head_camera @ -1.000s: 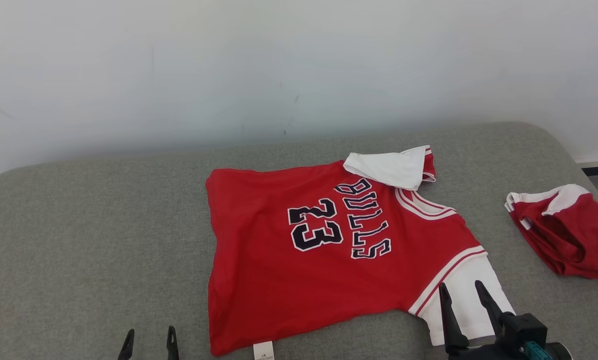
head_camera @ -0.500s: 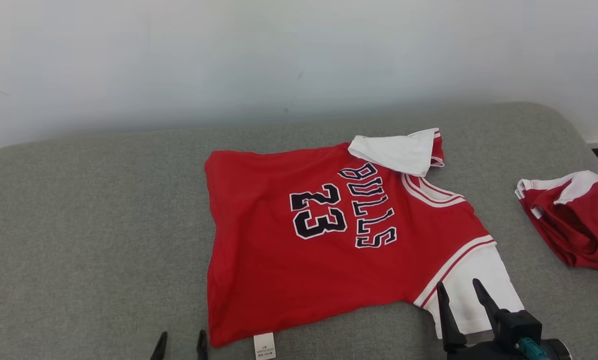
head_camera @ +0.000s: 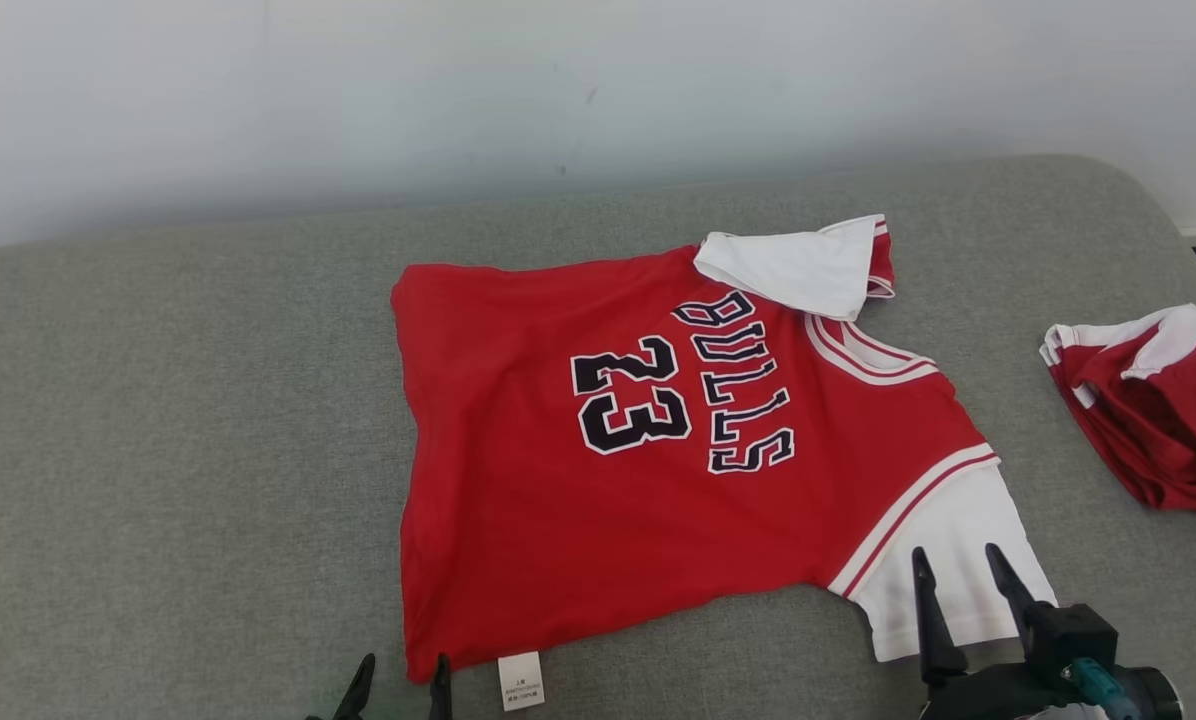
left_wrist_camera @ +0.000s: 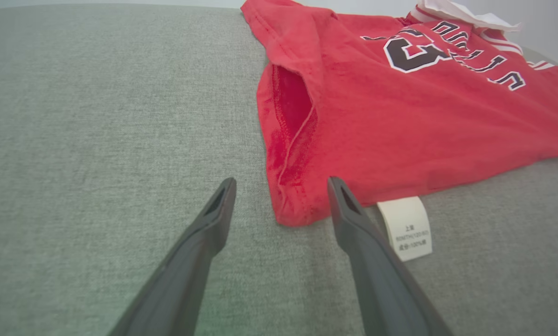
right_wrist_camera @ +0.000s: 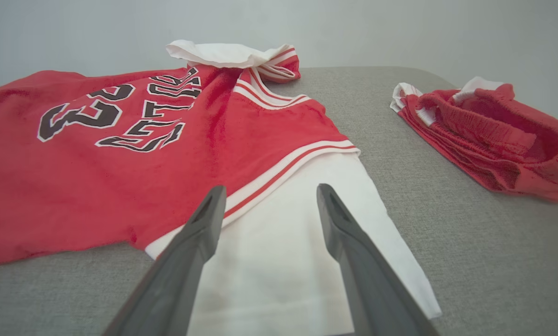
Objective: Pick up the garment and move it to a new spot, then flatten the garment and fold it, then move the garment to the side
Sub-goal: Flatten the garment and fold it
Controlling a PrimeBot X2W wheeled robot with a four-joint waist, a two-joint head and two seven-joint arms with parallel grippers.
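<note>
The red Bulls jersey (head_camera: 658,480) is lying face up and mostly spread out in the middle of the grey cushion (head_camera: 178,450), hem to the robot's left and collar to its right. Its near white sleeve (head_camera: 948,540) is lying flat, while the far white sleeve (head_camera: 788,270) is flipped over onto the chest.

The head camera is tipping down, so the whole scene is sliding up the picture; the jersey itself isn't shifting on the cushion. What is really changing is the left gripper (head_camera: 405,662). A second ago it was sitting well left of the hem, and now it is closing right in on the near hem corner, beside the white care label (head_camera: 520,680). In the left wrist view its fingers are spread wide, with that corner sitting just beyond the tips and nothing pinched. The right gripper (head_camera: 956,552) is staying over the near sleeve, fingers equally wide apart and empty.

Both arms look to be lining up on the near edge, so a two-point pinch seems to be coming, probably to flatten or start a fold. That flipped far sleeve is waiting to be straightened.

Red shorts (head_camera: 1148,410) are sitting crumpled well off to the right.
</note>
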